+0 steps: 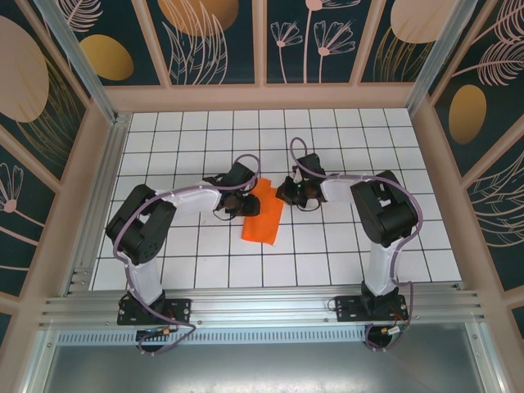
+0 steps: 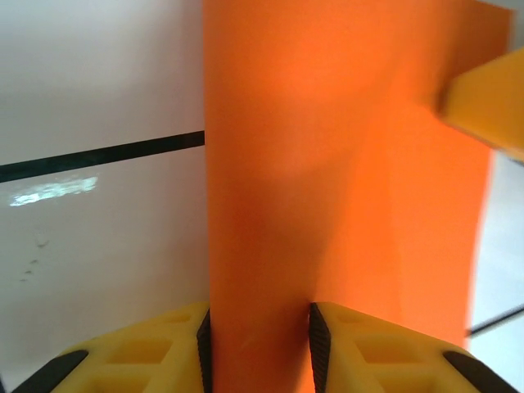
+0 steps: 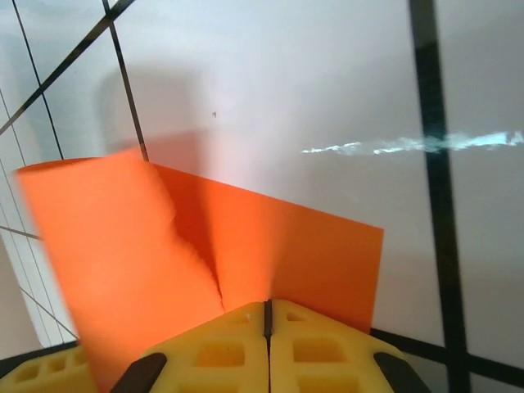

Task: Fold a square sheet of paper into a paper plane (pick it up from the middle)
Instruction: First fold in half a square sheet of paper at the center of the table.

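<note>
The square sheet of paper [image 1: 264, 214] is bright orange and lies mid-table between both grippers, partly bent, with one flap raised. My left gripper [image 1: 245, 201] is on its left side. In the left wrist view a band of the paper [image 2: 344, 164] spans the gap between the pads of the left gripper [image 2: 259, 315], its left edge against one pad. My right gripper [image 1: 287, 193] is at the sheet's upper right. In the right wrist view the right gripper [image 3: 267, 304] is shut at the paper [image 3: 286, 246] edge, where a buckle starts. A right fingertip [image 2: 487, 102] shows over the sheet's far corner.
The white grid table [image 1: 344, 147] is boxed in by patterned wall panels [image 1: 49, 139] on three sides. An aluminium rail [image 1: 262, 307] runs along the near edge by the arm bases. Open tiles lie behind and in front of the sheet.
</note>
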